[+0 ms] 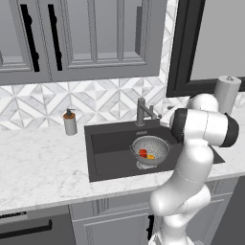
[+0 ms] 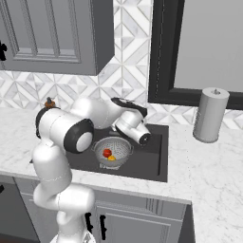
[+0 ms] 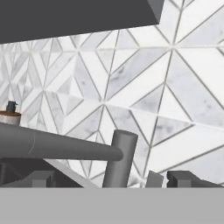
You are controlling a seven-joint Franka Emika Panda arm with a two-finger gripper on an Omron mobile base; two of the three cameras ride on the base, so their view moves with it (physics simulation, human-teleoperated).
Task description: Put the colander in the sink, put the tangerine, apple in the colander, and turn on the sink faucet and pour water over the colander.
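Note:
The silver perforated colander (image 1: 158,143) (image 2: 121,144) sits in the dark sink (image 1: 110,143) (image 2: 152,159). Inside it lie the red apple (image 1: 142,153) (image 2: 107,153) and the orange tangerine (image 1: 150,156) (image 2: 111,158), side by side. The dark grey sink faucet (image 1: 141,112) stands at the back rim of the basin. In the hand view its upright post (image 3: 119,157) is very close, and a long grey bar (image 3: 61,146) runs left from it. My gripper (image 3: 111,178) is open, with one fingertip on each side of the post and nothing held.
A grey soap dispenser (image 1: 70,122) (image 3: 9,114) stands on the marble counter left of the sink. A grey paper towel roll (image 1: 226,93) (image 2: 210,114) stands right of it. Tiled wall (image 3: 144,78) and upper cabinets (image 1: 95,38) are close behind the faucet.

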